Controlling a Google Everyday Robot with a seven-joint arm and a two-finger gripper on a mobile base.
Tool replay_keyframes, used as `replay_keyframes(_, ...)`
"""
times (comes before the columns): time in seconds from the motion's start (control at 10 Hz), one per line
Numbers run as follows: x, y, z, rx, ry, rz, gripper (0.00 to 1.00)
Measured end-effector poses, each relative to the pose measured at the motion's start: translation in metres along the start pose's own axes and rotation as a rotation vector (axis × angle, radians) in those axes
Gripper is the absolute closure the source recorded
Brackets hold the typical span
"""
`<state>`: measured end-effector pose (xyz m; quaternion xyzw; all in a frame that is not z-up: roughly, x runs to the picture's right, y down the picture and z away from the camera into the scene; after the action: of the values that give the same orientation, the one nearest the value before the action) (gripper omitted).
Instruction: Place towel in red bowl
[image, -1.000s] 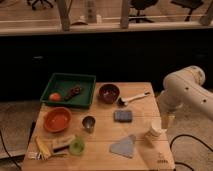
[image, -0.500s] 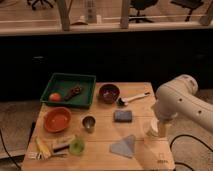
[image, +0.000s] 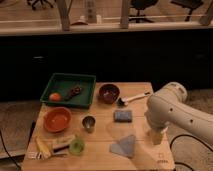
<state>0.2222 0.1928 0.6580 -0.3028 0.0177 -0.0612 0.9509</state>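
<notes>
The towel (image: 125, 146), a thin grey-blue roughly triangular cloth, lies flat on the wooden table near its front edge. The red bowl (image: 57, 119) stands empty on the left side of the table, far from the towel. My white arm reaches in from the right, and my gripper (image: 157, 136) hangs below it, pointing down just right of the towel and well above the table. The gripper is open and holds nothing. The arm hides the table's right edge.
A green tray (image: 64, 81) at the back left holds an orange fruit (image: 55, 96) and a brown item. A dark maroon bowl (image: 109, 93), a spoon (image: 132, 98), a blue-grey pad (image: 122, 116), a metal cup (image: 89, 123) and a green cup (image: 76, 146) stand around.
My arm has swung left and forward over the table, bringing the gripper close to the towel's right side. The objects on the table have not moved.
</notes>
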Motion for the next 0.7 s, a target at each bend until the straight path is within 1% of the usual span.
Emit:
replay_keyframes(0.4,-0.02,0.016,0.011,-0.008,-0.009,-0.055,0.2)
replay_keyframes(0.6,-0.037,0.028,0.02,-0.012,-0.019,-0.094,0.2)
replay_keyframes(0.7,-0.04,0.031,0.024,-0.015,-0.022,-0.105,0.2)
